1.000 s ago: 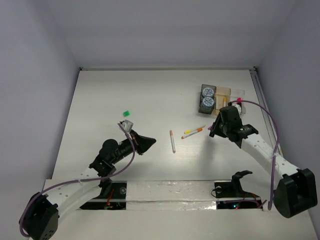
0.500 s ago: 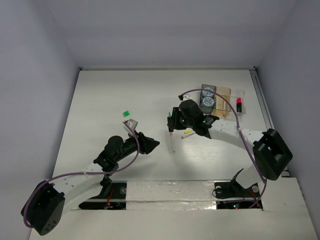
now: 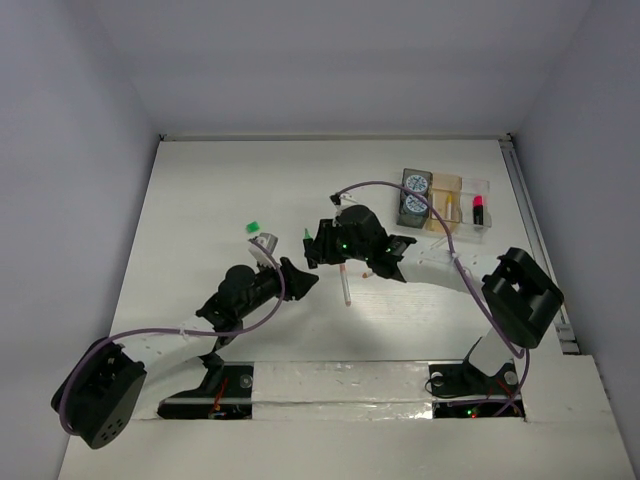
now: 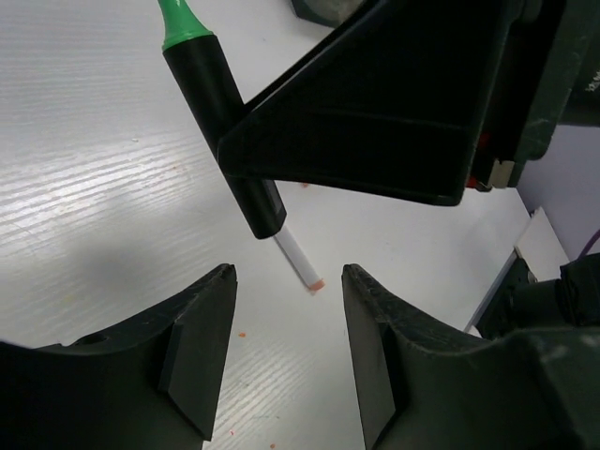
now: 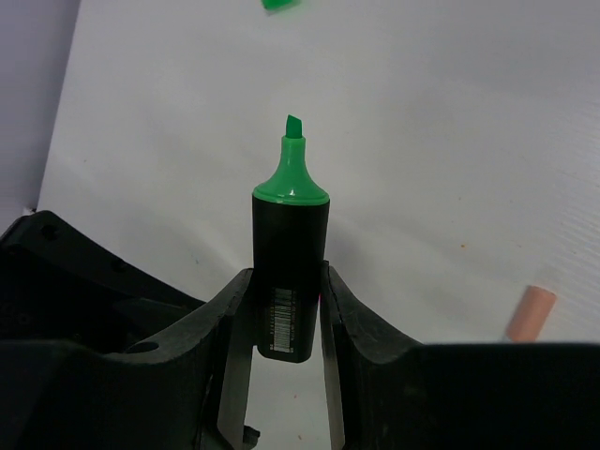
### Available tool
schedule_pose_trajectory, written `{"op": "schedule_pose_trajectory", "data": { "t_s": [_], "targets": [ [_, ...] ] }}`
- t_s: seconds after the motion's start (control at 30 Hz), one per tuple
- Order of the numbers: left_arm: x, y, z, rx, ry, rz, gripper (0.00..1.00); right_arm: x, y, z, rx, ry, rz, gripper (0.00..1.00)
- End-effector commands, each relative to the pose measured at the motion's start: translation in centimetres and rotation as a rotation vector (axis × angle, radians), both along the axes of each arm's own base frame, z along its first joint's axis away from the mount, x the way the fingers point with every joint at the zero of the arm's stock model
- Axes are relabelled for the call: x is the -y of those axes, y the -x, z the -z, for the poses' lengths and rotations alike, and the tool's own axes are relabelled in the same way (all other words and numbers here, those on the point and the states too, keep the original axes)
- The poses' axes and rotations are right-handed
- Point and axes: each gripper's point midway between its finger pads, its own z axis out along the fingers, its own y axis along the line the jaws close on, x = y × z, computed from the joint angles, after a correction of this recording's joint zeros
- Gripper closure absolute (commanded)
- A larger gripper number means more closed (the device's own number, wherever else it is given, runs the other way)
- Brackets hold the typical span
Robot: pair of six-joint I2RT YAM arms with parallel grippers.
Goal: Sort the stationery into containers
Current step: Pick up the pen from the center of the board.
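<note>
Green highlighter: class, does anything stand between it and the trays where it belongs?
Nothing visible does. The right end effector grips the green highlighter, and only that arm's own wrist lies between it and the trays.

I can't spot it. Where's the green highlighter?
Top view, centre: the right gripper holds the highlighter, just beyond the left gripper.
</note>
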Motion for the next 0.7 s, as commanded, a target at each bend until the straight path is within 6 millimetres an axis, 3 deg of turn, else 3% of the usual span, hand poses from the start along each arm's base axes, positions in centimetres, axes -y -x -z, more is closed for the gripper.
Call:
{"op": "schedule_pose_trajectory", "data": {
  "t_s": [0.0,0.3,0.67],
  "targets": [
    [0.5,-1.8,-3.5,0.087,0.07,-0.049,0.56,-1.6,0.0,-2.9,0.049,-0.11,-0.023,1.0],
    [-0.1,-2.5,-3.3,0.082,0.074,-0.105,0.66,-1.8,1.7,-2.1,0.004,-0.145,-0.058,1.0],
    [0.2,-2.6,-2.8,0.071,0.069,-0.096,0.67,-2.0,2.8,-2.2,-0.007,-0.183,-0.078,1.0]
  ]
}}
